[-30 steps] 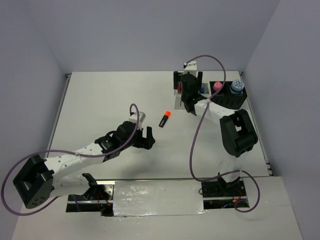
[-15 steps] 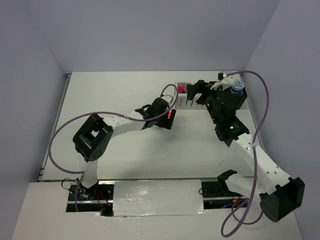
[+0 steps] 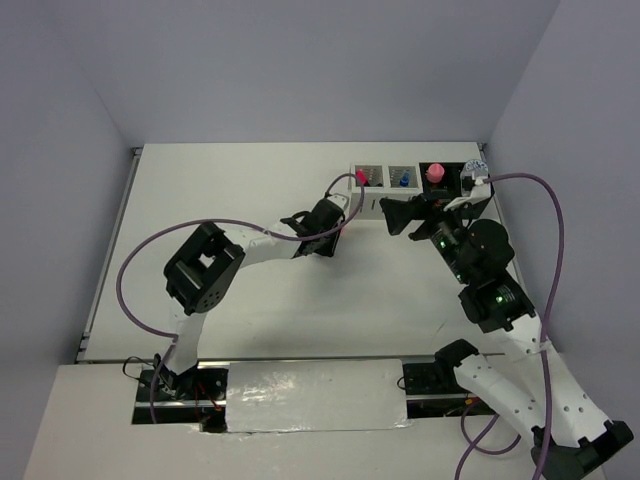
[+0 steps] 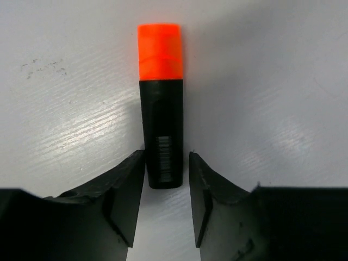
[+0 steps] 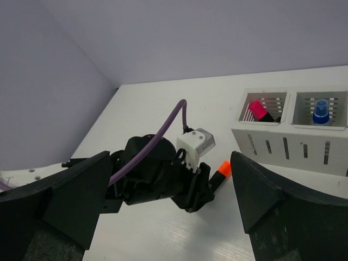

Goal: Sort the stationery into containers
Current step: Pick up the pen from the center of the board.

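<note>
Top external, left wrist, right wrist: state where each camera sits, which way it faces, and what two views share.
Top external: above and behind the bases, looking down on the white table; both arms show.
Left wrist: on the left arm, facing down; fingers of the left tool flank the orange-capped black highlighter.
Right wrist: on the right arm, facing across the table at the left tool; the right tool frames the sides.
Shared: both wrist views show the highlighter.

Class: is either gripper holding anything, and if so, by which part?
Nothing is held yet. The left gripper straddles the black tail end of the orange-capped highlighter, a gap showing at one side; the right gripper is open and empty.
</note>
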Motion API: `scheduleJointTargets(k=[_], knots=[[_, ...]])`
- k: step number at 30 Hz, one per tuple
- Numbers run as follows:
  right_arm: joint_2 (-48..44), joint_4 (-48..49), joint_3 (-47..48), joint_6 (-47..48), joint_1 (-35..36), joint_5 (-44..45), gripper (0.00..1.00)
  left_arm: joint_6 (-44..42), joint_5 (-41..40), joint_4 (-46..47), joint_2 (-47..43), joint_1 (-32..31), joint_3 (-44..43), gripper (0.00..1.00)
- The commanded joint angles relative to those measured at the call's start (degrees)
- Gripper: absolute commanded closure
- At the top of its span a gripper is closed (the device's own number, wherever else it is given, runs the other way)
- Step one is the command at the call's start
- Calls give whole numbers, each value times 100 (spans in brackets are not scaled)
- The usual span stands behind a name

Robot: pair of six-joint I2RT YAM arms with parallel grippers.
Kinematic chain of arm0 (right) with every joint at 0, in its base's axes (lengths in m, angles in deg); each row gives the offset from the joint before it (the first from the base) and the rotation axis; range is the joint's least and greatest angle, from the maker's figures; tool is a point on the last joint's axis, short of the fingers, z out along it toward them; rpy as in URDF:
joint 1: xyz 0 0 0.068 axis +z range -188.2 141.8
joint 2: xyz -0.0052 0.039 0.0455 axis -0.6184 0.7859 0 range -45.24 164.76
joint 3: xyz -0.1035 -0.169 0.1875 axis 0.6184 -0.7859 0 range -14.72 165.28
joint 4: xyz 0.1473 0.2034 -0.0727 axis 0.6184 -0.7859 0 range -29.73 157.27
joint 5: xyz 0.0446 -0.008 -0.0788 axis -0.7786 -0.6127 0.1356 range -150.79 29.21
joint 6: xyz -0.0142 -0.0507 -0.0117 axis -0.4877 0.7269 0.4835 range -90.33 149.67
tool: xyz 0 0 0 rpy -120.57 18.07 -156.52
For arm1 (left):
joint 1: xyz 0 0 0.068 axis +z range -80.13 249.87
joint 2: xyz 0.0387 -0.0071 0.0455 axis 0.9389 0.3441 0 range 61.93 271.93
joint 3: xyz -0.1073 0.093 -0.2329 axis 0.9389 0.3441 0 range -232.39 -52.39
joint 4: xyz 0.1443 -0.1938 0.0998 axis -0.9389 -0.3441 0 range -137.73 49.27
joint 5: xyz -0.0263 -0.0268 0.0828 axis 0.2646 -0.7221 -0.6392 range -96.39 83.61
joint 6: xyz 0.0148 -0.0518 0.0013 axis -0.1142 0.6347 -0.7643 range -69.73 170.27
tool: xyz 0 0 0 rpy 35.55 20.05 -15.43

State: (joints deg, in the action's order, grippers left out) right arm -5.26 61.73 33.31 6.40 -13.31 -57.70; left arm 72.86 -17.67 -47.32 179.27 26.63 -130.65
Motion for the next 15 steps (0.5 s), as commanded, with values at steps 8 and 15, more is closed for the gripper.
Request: scheduleJointTargets(k=[8,15], knots=[[123,141,-408,-169,34,-573,0,316,-57,324,-61,-184,1161,100],[808,728,-927,-792,17,-459,0,632,-338,1229,-1564,-799,2481,100]])
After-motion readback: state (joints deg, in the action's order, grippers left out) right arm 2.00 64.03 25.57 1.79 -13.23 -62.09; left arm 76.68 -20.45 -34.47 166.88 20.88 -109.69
